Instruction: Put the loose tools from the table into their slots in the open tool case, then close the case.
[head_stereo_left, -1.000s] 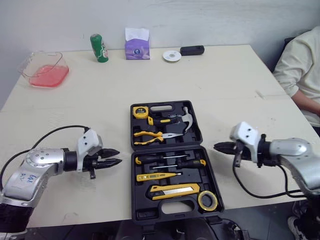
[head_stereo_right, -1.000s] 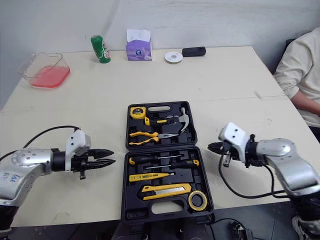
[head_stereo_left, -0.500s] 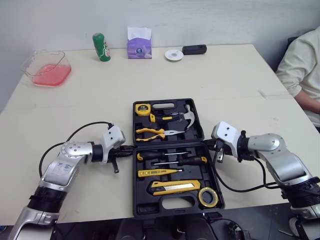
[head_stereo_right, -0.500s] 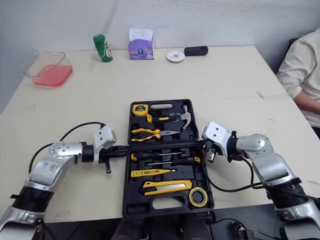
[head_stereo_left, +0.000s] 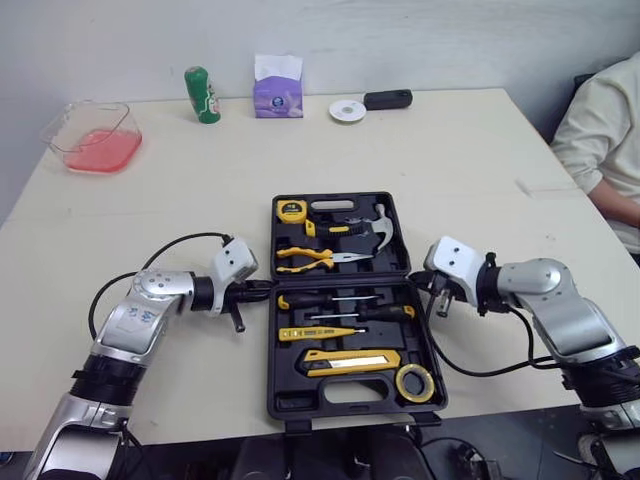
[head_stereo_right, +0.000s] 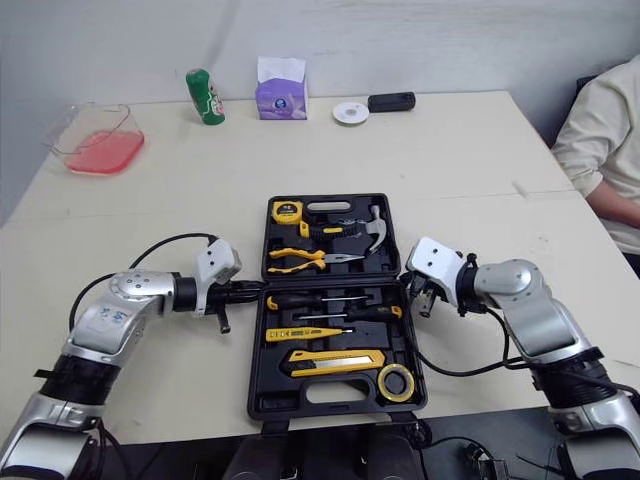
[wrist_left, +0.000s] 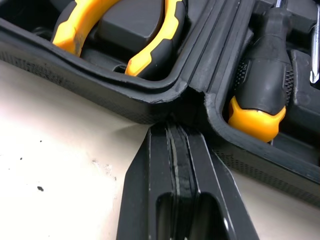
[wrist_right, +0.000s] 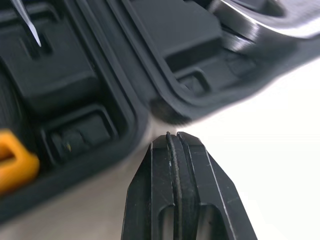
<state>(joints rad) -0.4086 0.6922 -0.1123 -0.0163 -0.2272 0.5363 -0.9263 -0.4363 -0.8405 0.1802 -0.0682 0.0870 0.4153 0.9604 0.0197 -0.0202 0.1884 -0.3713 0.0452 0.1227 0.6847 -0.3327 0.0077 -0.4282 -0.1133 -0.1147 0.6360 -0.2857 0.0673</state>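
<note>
The tool case (head_stereo_left: 345, 395) lies open near the front edge of the table (head_stereo_left: 450, 160), about the middle of that edge. Every slot that I can see holds a tool. The far half holds the tape measure (head_stereo_left: 291, 211), the pliers (head_stereo_left: 315, 255) and the hammer (head_stereo_left: 375, 225). The near half holds the screwdrivers (head_stereo_left: 330, 299), the utility knife (head_stereo_left: 350, 359) and the roll of tape (head_stereo_left: 414, 382). So I judge that the sorting is done and the closing step is in hand.

The left gripper (head_stereo_left: 262, 289) has its fingers pressed together, and its tip touches the notch of the hinge line on the left side of the case. The right gripper (head_stereo_left: 418, 283), fingers also together, stands just beside the same line on the right side.

The next move probably calls for getting under one half and swinging it over the hinge, both sides rising evenly, so that the case does not slide on the smooth table.

The case is black moulded plastic with rounded rims and a fine grain on its outer wall. The pliers handles look rubbery, yellow and black. One screwdriver handle is black with a yellow end. The hammer head is shiny metal.
</note>
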